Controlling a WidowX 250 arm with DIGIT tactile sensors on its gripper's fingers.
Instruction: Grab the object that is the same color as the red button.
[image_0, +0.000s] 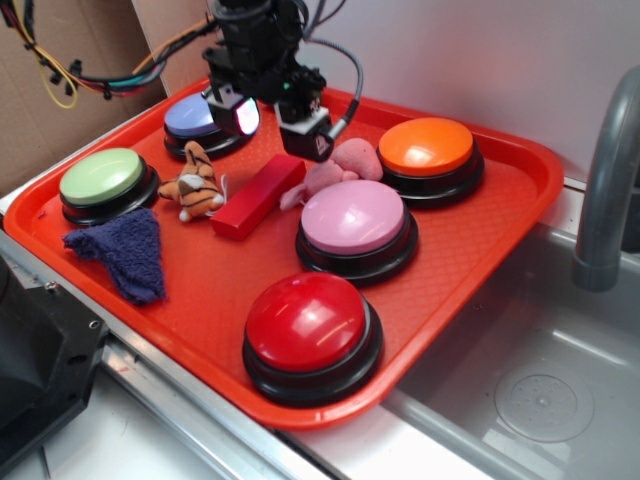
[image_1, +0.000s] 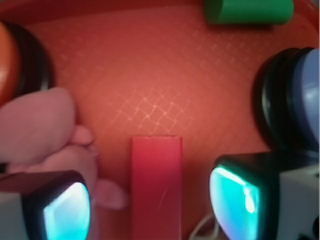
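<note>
The red block (image_0: 258, 196) lies flat near the middle of the red tray (image_0: 500, 215), running diagonally. In the wrist view the red block (image_1: 156, 185) runs lengthwise between my two pads, with clear gaps on both sides. My gripper (image_0: 275, 125) hovers open over the block's far end, and in the wrist view my gripper (image_1: 150, 205) straddles it without touching. The glossy red button (image_0: 312, 330) on its black base sits at the tray's front edge.
A pink plush toy (image_0: 340, 168) lies just right of the block, below the pad on that side. A pink button (image_0: 356, 225), orange button (image_0: 428, 155), blue button (image_0: 195, 122), green button (image_0: 104, 182), tiger toy (image_0: 195, 185), blue cloth (image_0: 125, 250) and green cylinder (image_1: 247, 11) surround it.
</note>
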